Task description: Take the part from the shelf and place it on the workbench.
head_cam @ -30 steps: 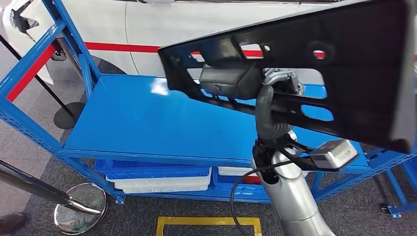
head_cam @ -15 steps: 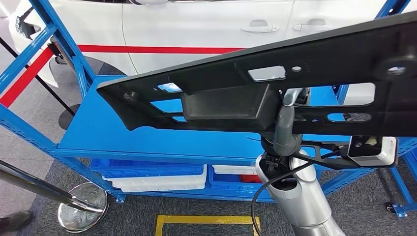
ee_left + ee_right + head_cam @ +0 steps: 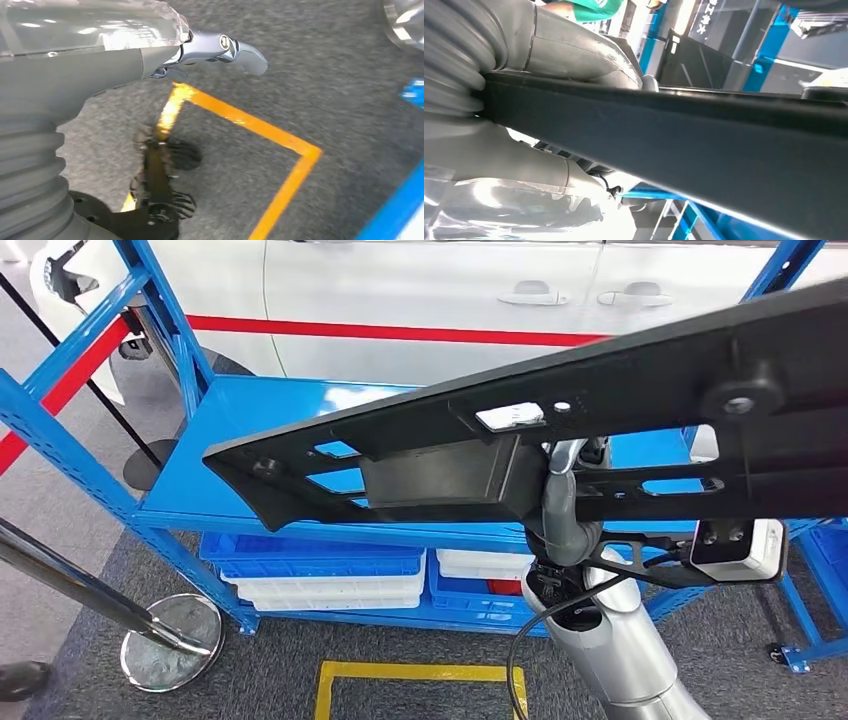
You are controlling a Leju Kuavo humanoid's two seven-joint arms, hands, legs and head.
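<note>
Head view, left to right: chrome stanchion base (image 3: 168, 642) on grey carpet at lower left, its pole running off the left edge. Blue shelf (image 3: 262, 430) behind it, top deck bare where visible; blue and white bins (image 3: 322, 575) stacked on the lower level. White car (image 3: 420, 300) behind a red barrier belt stands beyond the shelf. Yellow floor marking (image 3: 420, 680) on the carpet at bottom centre.

Part (image 3: 560, 445), a long black plastic panel with cut-outs and a boxy block on its underside, is lifted above the shelf deck, tilted, its narrow end toward the left and its wide end running off the right edge. Right hand (image 3: 562, 502) grips it from below near mid-length, grey thumb wrapped up against the panel. Right wrist view confirms: fingers (image 3: 574, 55) clamped on the black bar, thumb on the opposite side.

Left wrist view: left hand (image 3: 220, 47) hangs over carpet and yellow line, holding nothing; whether its fingers are apart or curled, cannot tell.
</note>
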